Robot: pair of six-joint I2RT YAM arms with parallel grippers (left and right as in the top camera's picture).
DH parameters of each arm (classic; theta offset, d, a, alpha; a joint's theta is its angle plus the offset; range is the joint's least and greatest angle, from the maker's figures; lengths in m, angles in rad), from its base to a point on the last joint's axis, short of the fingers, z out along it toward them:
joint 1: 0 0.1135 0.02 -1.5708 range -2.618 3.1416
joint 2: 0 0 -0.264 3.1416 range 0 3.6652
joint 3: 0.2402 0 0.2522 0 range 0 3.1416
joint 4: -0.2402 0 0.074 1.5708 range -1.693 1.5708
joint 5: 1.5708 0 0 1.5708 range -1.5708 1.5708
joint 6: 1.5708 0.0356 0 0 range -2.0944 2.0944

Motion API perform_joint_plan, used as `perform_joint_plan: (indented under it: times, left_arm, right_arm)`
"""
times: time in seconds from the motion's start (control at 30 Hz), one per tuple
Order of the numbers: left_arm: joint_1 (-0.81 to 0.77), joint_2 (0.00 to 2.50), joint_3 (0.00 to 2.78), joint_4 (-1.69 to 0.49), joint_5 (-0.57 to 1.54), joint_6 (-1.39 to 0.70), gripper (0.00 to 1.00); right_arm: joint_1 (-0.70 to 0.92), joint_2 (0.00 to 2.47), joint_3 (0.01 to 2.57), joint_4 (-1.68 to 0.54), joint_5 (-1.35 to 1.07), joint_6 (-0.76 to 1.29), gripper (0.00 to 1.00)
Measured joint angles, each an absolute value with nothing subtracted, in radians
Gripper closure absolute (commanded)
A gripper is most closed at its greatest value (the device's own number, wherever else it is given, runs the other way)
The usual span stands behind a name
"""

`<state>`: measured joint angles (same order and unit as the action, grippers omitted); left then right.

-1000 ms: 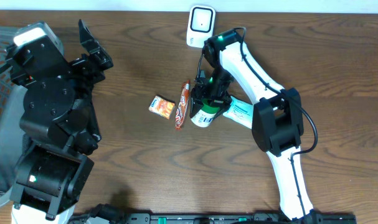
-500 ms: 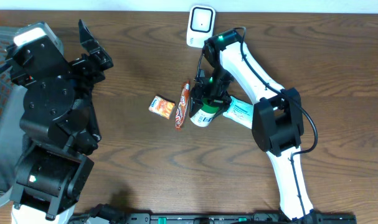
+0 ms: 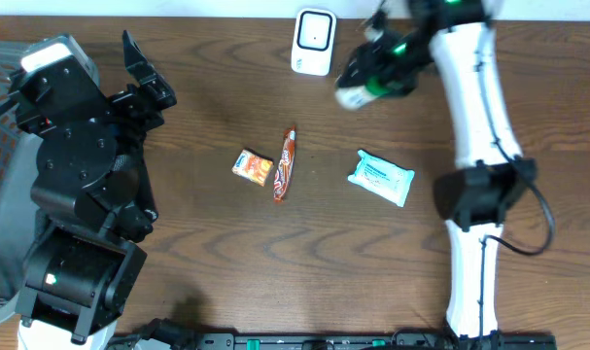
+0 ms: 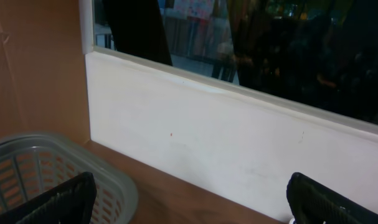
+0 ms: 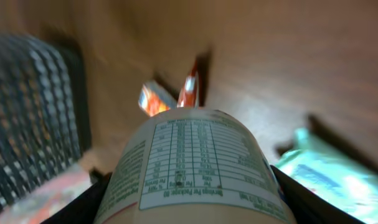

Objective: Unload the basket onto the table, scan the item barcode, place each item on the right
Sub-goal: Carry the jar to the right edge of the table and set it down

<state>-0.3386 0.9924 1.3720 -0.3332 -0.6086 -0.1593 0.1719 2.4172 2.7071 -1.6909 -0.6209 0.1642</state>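
My right gripper (image 3: 377,76) is shut on a white bottle (image 3: 356,91) with a green label, held in the air just right of the white barcode scanner (image 3: 313,41) at the table's back edge. In the right wrist view the bottle (image 5: 195,162) fills the space between the black fingers (image 5: 304,202), with its printed nutrition table facing the camera. My left gripper (image 3: 147,73) stands wide open at the far left, holding nothing. In the left wrist view the left gripper (image 4: 192,208) shows bare table, a white wall and a window between its fingertips.
On the table lie a small orange packet (image 3: 253,166), a red snack bar (image 3: 285,163) and a pale blue wipes pack (image 3: 381,177). A grey plastic basket (image 4: 27,168) stands by the left arm. The right wrist view shows the packet (image 5: 152,99), bar (image 5: 190,90) and wipes (image 5: 329,171) below.
The right arm has lifted the bottle off the table beside the red bar and carried it back and to the right, up near the scanner. The left arm has not moved.
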Motion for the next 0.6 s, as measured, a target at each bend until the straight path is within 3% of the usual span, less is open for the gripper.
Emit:
perform_joint_plan:
  times: [0.17, 0.3, 0.47, 0.6]
  left_arm:
    - [-0.339, 0.992, 1.372, -0.333, -0.609, -0.159, 0.02]
    - [-0.339, 0.994, 1.372, -0.334, -0.609, -0.159, 0.02]
    - [-0.339, 1.018, 1.372, -0.334, -0.609, -0.159, 0.02]
    - [-0.339, 1.037, 1.372, -0.333, -0.609, -0.159, 0.02]
  right_arm:
    - [0.09, 2.282, 2.749, -1.687, -0.525, 0.173, 0.44]
    - [0.082, 2.114, 2.76, -1.636, -0.272, 0.216, 0.48]
    - [0.161, 1.977, 2.801, -1.533, 0.093, 0.282, 0.53]
    - [0.233, 1.996, 2.787, -1.427, 0.237, 0.304, 0.55]
